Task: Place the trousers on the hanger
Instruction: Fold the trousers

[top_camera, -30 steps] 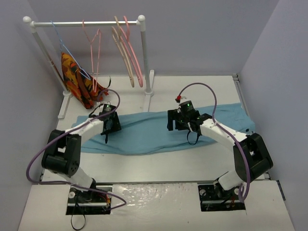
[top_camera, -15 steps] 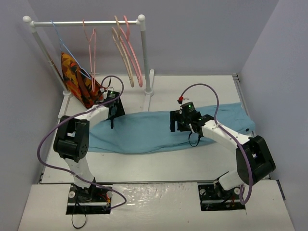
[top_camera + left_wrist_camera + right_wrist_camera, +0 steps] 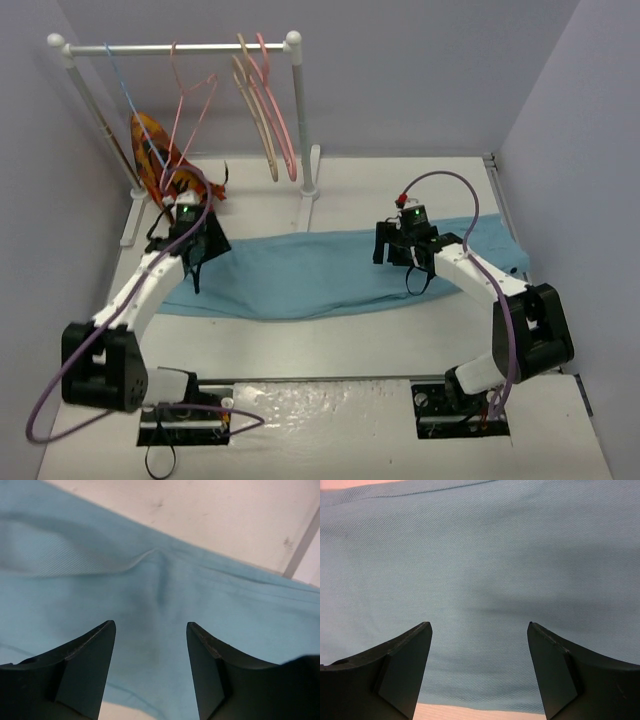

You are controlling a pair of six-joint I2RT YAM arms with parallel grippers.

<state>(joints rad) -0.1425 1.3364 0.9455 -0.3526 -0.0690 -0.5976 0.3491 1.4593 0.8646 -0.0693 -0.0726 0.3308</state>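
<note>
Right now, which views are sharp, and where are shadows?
Top external: even light, sharp, hardly any shadow on the trousers. Left wrist: dark left fingers, a dim shadow on the trousers between them. Right wrist: weave sharp, right fingers nearly black.

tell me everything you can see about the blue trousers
The trousers are plain light blue-teal cloth with a fine diagonal weave. They lie flat on the white table, stretched in one long band from left to right, lightly wrinkled, with a raised crease near the left end. The left gripper is over that left end and the right gripper is over the right half. Both are open, with bare cloth showing between their fingers and nothing pinched.
</note>
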